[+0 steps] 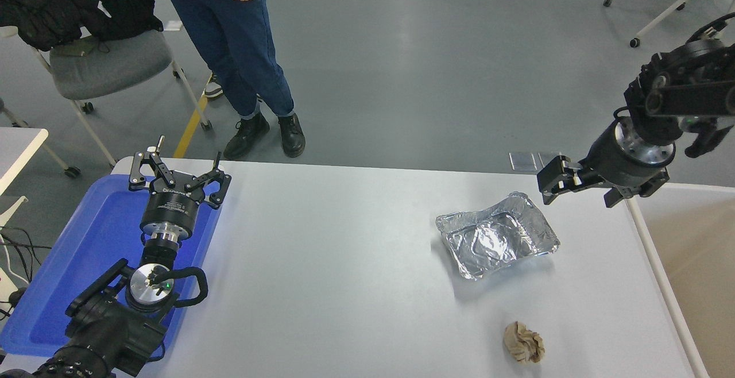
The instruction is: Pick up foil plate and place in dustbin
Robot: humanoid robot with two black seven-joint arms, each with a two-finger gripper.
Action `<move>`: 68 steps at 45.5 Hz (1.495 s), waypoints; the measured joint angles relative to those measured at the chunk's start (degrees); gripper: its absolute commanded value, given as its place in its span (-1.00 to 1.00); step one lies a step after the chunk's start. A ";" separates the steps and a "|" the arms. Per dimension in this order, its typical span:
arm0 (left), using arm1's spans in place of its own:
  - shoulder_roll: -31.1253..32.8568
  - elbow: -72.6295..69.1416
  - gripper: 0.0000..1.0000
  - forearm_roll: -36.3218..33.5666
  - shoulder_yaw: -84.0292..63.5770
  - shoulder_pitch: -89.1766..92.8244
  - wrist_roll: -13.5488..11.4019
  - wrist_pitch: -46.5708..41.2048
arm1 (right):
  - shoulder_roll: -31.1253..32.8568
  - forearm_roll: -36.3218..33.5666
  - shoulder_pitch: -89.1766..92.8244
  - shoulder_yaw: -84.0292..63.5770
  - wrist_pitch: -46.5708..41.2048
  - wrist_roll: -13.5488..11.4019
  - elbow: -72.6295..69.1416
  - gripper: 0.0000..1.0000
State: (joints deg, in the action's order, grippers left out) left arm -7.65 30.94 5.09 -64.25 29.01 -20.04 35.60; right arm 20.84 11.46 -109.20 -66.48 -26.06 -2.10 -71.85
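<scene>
The foil plate [497,242] lies on the white table [344,286], right of centre, with nothing touching it. The right gripper [580,191] hangs just beyond its far right corner, fingers apart. The dustbin [669,297] stands at the table's right edge. The left gripper [178,172] is parked over a blue tray [86,240], fingers spread
</scene>
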 measured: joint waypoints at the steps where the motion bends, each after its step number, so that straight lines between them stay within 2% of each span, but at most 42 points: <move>1: 0.00 0.00 1.00 0.00 0.00 0.00 0.00 0.00 | 0.00 -0.04 0.88 0.45 1.15 0.00 0.27 1.00; 14: 0.00 0.01 1.00 0.00 0.00 -0.01 0.00 0.00 | -0.35 0.15 12.48 3.74 8.65 -0.06 9.27 1.00; 26: 0.00 0.00 1.00 0.02 0.00 0.01 0.00 0.00 | -3.31 1.58 22.34 4.49 12.92 -0.02 20.30 0.99; 48: 0.00 0.00 1.00 0.01 0.00 0.02 -0.07 0.00 | -6.84 18.04 32.67 5.05 26.02 -0.03 26.03 0.98; 68: 0.00 0.00 1.00 0.01 0.00 0.06 -0.03 0.00 | -9.63 21.32 42.29 7.06 30.25 0.06 34.55 0.98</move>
State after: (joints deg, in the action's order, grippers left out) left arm -7.65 30.93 5.10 -64.25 29.07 -20.07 35.60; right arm 11.21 32.78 -66.92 -59.42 4.19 -2.04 -37.30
